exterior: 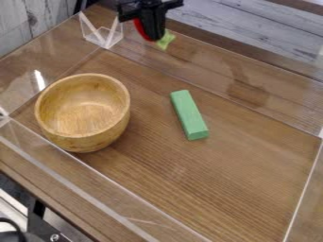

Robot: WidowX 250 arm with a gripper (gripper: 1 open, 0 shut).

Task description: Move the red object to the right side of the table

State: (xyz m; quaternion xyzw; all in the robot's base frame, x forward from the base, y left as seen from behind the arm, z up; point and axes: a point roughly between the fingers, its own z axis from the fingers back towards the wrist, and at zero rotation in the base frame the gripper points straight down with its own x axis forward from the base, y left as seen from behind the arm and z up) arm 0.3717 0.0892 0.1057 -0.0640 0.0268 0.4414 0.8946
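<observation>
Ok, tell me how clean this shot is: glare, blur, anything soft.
Camera view: pale glare streaks the clear walls and sheens the table at upper right; the gripper and red object at the top edge look motion-blurred; the bowl and green block stay fairly sharp.

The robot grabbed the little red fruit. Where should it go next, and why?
Probably sideways to the right. The gripper is shut on the red fruit and holds it above the table, near the back wall. The green block lies lower down, so a high path to the right looks free.
</observation>
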